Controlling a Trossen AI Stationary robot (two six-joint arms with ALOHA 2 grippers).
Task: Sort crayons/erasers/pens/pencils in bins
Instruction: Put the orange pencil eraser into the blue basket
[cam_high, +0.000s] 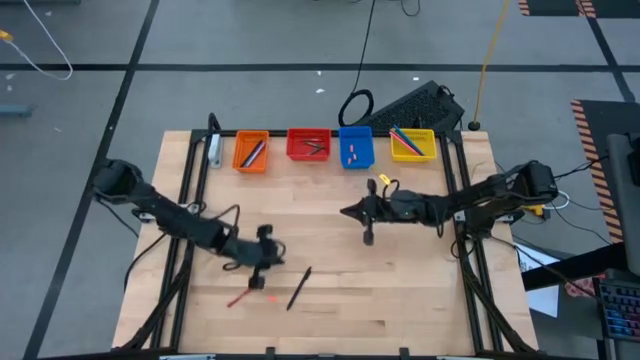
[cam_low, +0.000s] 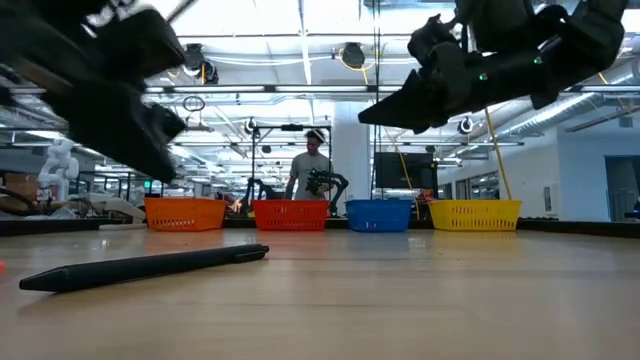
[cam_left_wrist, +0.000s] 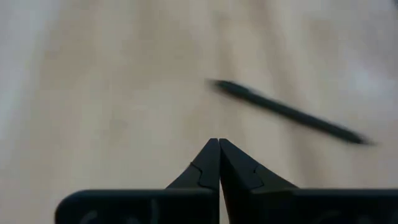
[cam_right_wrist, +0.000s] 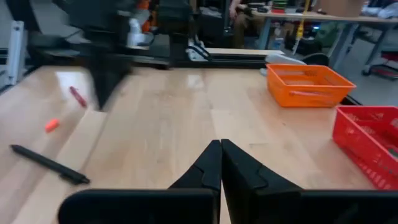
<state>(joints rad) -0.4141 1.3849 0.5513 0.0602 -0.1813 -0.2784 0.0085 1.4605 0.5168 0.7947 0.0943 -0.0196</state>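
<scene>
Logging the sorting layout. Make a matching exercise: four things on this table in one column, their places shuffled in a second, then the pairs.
1. orange plastic bin
2. yellow plastic bin
3. long black pen
4. tiny pink-red eraser

A. right end of bin row
B. between short red crayon and pen
C. left end of bin row
D. loose, right of the eraser

Pairs: 1-C, 2-A, 3-D, 4-B.
Left gripper, shut, hovers by the loose things; right gripper, shut, mid-table.

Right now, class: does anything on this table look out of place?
Yes. A black pen, a red crayon and an eraser lie loose on the table near the left gripper, far from the bins.
</scene>
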